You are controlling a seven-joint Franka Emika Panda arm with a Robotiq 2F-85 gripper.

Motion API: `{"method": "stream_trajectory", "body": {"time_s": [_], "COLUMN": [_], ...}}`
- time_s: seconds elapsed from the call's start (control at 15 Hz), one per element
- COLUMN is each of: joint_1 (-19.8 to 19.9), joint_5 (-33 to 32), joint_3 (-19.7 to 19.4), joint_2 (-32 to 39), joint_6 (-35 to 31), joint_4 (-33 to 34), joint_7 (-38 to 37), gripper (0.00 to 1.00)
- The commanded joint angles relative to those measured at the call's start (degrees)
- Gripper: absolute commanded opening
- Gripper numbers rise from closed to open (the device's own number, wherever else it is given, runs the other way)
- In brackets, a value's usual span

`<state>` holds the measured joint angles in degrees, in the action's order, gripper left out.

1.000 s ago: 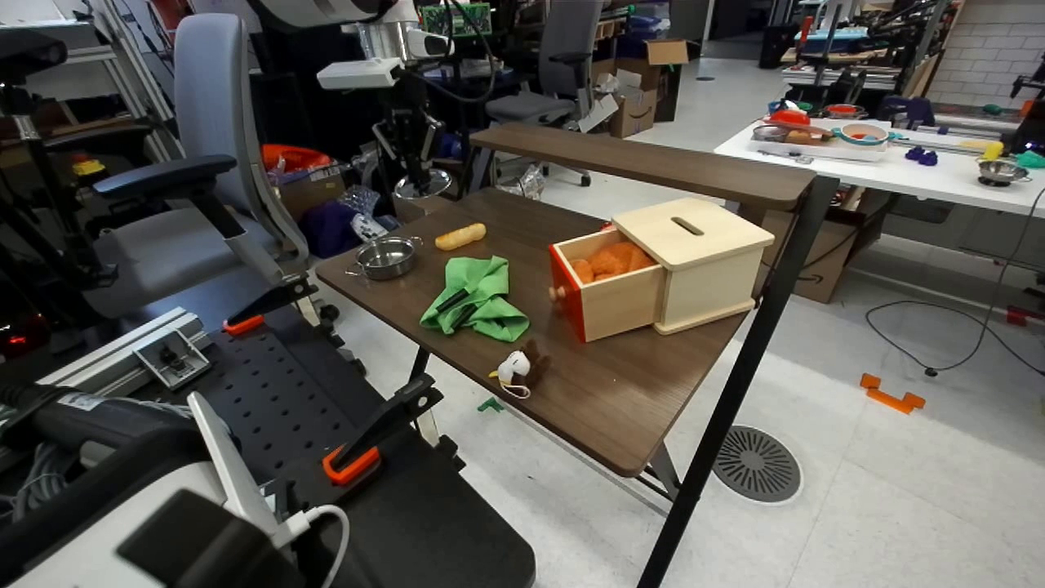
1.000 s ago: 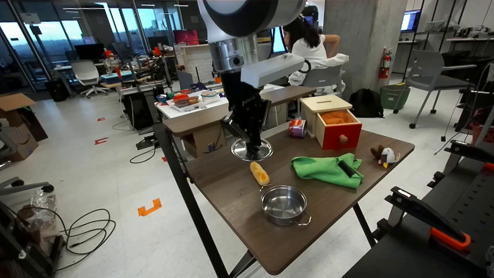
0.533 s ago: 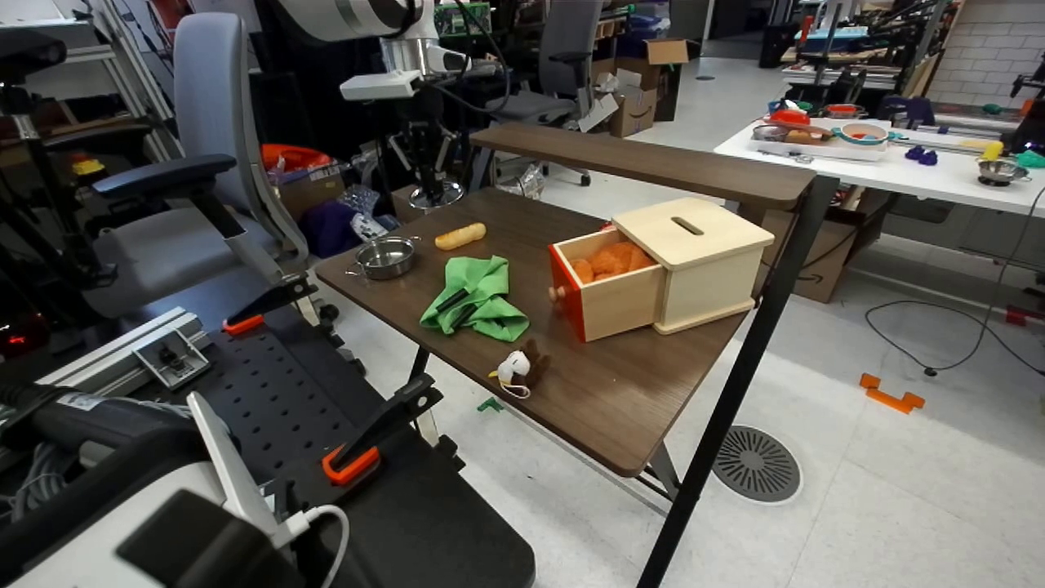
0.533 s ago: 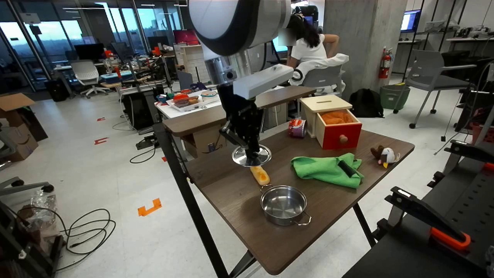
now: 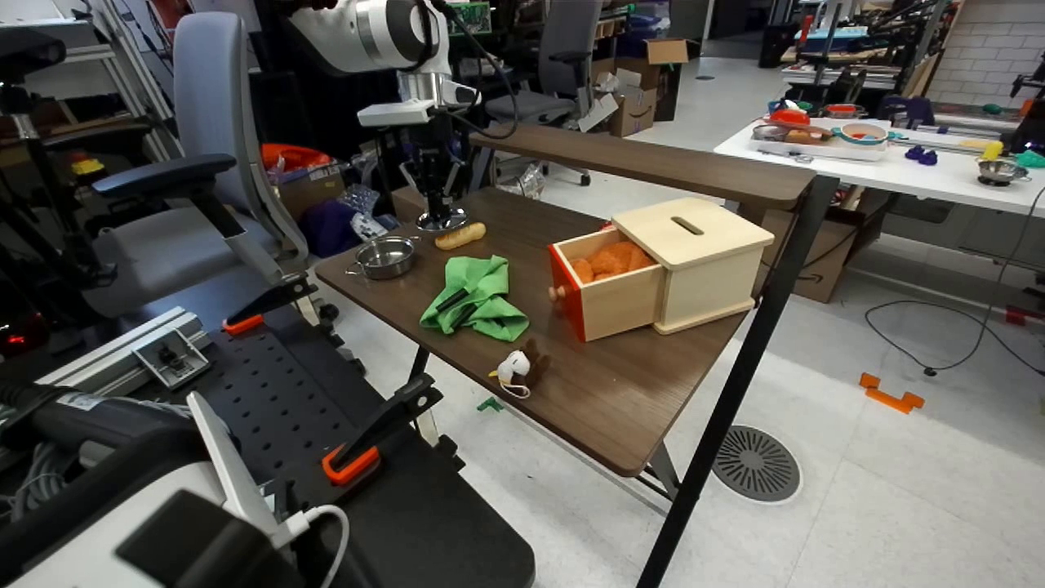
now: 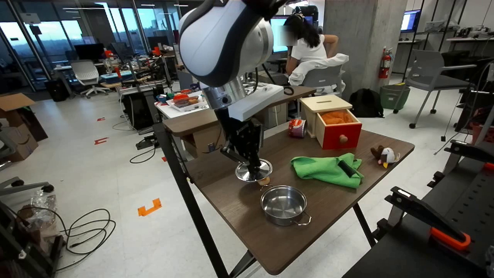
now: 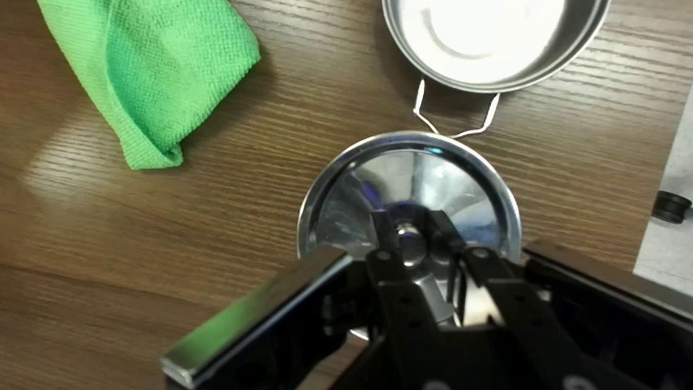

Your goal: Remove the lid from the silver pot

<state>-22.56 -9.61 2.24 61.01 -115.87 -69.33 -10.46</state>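
A black gripper [image 7: 411,227] grasps the knob of a silver lid [image 7: 400,176], one finger on each side. The lid is off the pot [image 6: 283,210], which sits upright and uncovered near one corner of a brown table [image 5: 604,420], with a wire handle on each side. In the wrist view, one handle points toward the lid and meets its rim; whether they touch cannot be told.

Nearest obstacle: a bread roll [image 5: 460,237], just beside the lid. In an exterior view the lid hides most of it, leaving one end showing past the rim. Whether lid and roll touch is unclear.

A crumpled green cloth [image 6: 322,170] lies near the pot, with a black strip [image 6: 347,168] on top. Well apart from the pot stands a wooden box [image 5: 718,282], its red-fronted drawer [image 6: 339,136] open, orange stuff [image 6: 335,117] inside. A red and purple can [image 6: 297,128] stands just beside the box. A small brown and white toy bird [image 6: 387,155] rests near the table's edge. A raised shelf [image 5: 645,163] runs along one side.
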Motion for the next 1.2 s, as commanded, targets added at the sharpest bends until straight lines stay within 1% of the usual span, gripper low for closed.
{"method": "stream_trajectory", "body": {"time_s": [0.0, 0.27, 0.47, 0.53, 0.6, 0.8, 0.93, 1.13], "joint_1": [-1.0, -1.3, -1.1, -1.0, -0.6, 0.1, 0.5, 1.8], "joint_5": [-1.6, -1.6, -1.4, -1.5, -1.4, -1.5, -1.8, -1.3], "joint_3": [-0.5, -0.7, -0.7, -0.8, -0.9, -1.8, -3.1, -5.3], "joint_2": [5.2, 8.2, 8.8, 8.5, 6.8, 4.7, 3.8, 4.0], "joint_6": [5.1, 6.8, 8.0, 7.7, 6.8, 5.6, 4.4, 4.1], "joint_4": [9.1, 14.6, 16.8, 16.6, 14.6, 12.2, 10.8, 10.9], "joint_7": [1.4, 2.1, 2.8, 3.1, 3.3, 4.0, 3.9, 3.2], "gripper": [0.05, 0.05, 0.05, 0.05, 0.05, 0.05, 0.05, 0.05]}}
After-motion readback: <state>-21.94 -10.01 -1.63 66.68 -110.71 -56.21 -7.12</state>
